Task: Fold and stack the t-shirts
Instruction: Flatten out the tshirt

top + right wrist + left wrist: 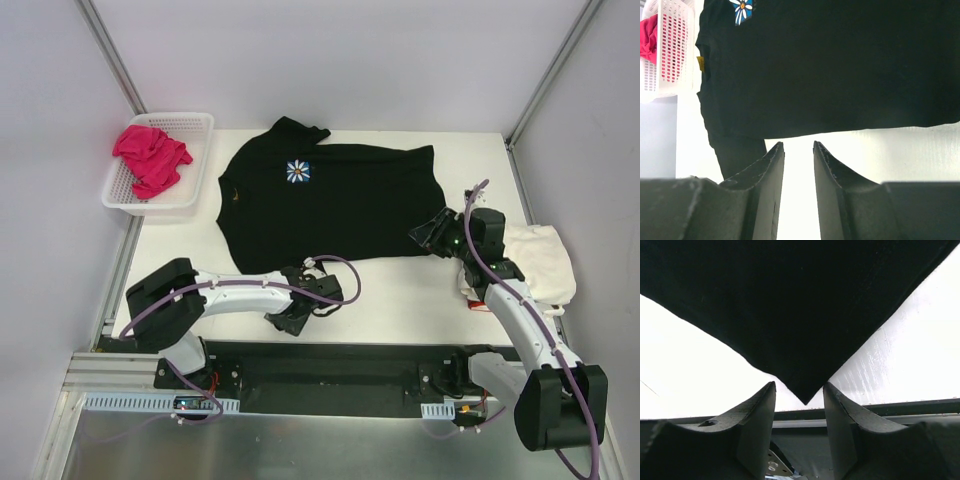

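One black t-shirt (330, 205) lies flat, mid-bench (400, 300). At left tool (799, 390), jaws half apart, cloth corner tip between them, unpinched. At right tool (799, 147), gap narrow, empty, just short of shirt edge. Cloth judged light, limp, likely to sag when lifted; best pinched at corners.

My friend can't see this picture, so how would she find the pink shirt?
Look to the far left corner of the table, where a white mesh basket sits. The pink shirt lies crumpled inside it. It is the only bright one: the black shirt lies spread on the table, and the cream shirt is bunched at the right edge.
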You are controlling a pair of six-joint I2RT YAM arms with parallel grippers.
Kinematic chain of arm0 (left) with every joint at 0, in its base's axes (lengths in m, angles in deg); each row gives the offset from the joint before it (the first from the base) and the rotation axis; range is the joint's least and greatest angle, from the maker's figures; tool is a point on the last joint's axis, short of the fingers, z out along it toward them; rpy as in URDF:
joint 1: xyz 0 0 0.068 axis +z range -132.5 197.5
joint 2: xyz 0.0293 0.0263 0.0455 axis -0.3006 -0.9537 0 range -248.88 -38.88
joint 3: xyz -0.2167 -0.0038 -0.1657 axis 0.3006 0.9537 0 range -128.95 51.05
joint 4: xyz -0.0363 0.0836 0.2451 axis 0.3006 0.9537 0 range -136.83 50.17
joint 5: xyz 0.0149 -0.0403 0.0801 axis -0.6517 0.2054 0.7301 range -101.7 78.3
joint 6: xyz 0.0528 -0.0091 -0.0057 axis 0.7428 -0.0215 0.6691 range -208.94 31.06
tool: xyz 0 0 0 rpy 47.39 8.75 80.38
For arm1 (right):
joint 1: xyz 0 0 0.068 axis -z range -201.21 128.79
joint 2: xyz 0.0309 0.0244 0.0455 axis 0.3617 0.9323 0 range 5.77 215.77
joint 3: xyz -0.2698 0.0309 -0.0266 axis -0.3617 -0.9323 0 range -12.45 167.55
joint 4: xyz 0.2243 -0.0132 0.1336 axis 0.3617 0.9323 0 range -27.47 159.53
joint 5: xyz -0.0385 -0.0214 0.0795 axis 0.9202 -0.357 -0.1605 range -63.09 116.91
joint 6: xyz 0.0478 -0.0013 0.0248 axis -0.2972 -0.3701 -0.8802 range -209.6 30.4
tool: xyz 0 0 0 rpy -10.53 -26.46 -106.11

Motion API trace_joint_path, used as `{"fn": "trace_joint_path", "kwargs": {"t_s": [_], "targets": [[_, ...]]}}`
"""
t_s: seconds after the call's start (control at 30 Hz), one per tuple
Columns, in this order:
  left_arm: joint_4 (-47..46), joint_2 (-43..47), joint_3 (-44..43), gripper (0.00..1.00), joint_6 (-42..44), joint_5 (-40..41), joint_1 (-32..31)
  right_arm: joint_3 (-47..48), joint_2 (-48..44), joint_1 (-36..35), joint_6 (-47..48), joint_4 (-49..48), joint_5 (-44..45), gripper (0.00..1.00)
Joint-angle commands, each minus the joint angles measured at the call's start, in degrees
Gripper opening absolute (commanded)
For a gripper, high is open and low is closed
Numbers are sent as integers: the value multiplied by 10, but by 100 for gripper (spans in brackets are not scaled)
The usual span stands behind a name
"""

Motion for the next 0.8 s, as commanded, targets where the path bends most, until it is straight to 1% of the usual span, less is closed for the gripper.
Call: {"fn": "trace_joint_path", "kwargs": {"t_s": [0.0,0.13,0.17,0.27,0.43,0.57,0.6,0.7,0.77], "targets": [[-1,20,33,41,-33,10,-4,-2,-16,5,8,-6,0,33],[-9,23,45,38,-35,12,-4,-4,-16,5,7,-6,-1,32],[-11,22,46,35,-36,11,-4,-4,-18,6,8,-5,-1,32],[-19,17,48,32,-35,4,-4,-4,-24,6,8,-1,2,32],[-38,14,54,30,-35,-7,-4,-4,-31,8,12,-1,5,32],[-47,12,54,26,-30,-12,-4,-2,-34,8,12,-1,6,31],[-49,10,54,25,-29,-10,-4,-2,-34,9,13,13,6,31],[-55,5,51,24,-25,-11,-4,-1,-36,9,12,14,7,31],[-60,3,53,21,-22,-13,-4,0,-35,9,13,15,8,31]]}}
